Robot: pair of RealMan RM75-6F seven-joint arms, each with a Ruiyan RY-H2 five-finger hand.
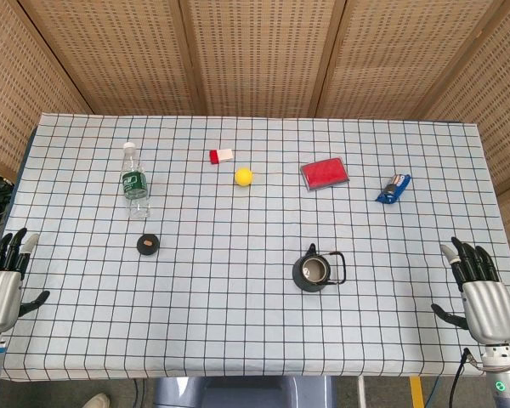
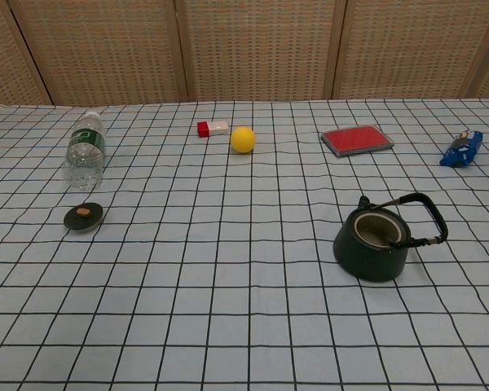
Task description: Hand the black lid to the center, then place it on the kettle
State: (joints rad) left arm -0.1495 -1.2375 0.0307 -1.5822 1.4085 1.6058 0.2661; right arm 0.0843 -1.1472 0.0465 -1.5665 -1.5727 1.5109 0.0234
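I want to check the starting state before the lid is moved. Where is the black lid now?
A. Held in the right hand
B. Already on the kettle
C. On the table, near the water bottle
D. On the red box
C: the black lid lies flat on the table just in front of the water bottle, far from the open-topped kettle, and both hands hold nothing.

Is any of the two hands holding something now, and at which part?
Nothing is held. The left hand and the right hand are both empty, fingers apart, at the table's near corners. The black lid lies untouched beside the bottle.
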